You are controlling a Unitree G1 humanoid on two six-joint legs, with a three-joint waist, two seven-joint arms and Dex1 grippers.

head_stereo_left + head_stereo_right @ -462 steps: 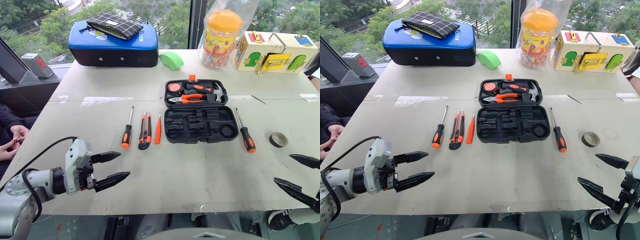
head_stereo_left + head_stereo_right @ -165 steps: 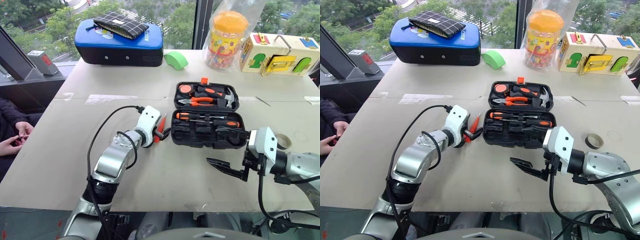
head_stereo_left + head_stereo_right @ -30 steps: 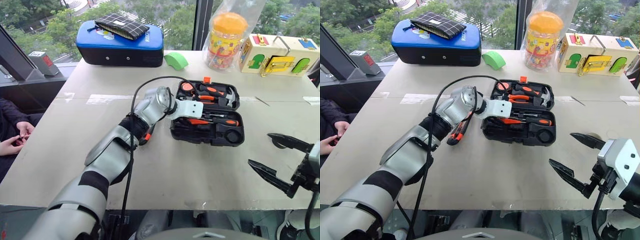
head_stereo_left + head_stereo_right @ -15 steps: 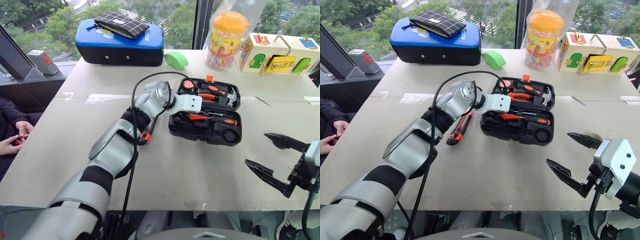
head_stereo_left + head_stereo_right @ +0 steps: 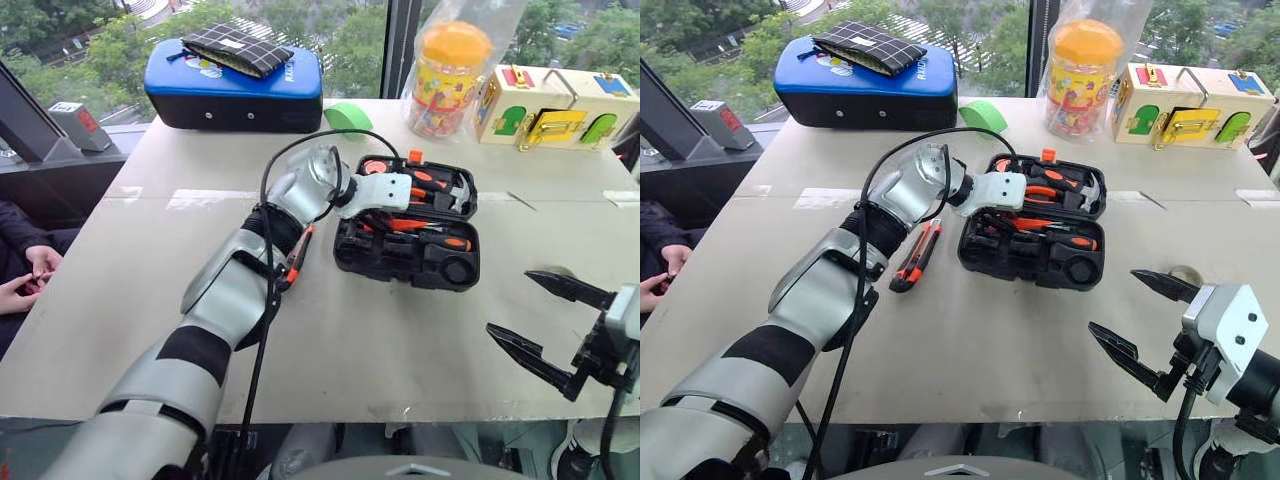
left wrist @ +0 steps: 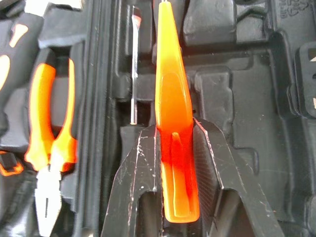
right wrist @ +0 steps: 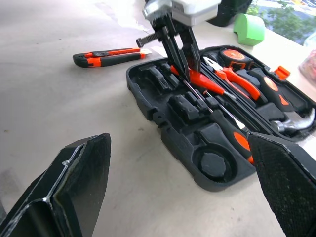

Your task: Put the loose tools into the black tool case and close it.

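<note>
The black tool case lies open mid-table, with pliers, a hammer and a tape measure in its far half. Two black-and-orange screwdrivers lie in its near half. My left gripper hangs just above that half, pointing steeply down and shut on the thin orange-handled screwdriver. The orange-black utility knife lies on the table left of the case. A small dark tape roll peeks out behind my right gripper. That gripper hovers open and empty near the table's front right.
A blue case with a checked pouch on it stands at the back left. A green roll, an orange-lidded jar and a yellow wooden latch box line the back. A person's hands show at the left edge.
My left gripper has lifted slightly over the case, still holding the thin orange screwdriver. The right gripper has stayed where it was, open.
</note>
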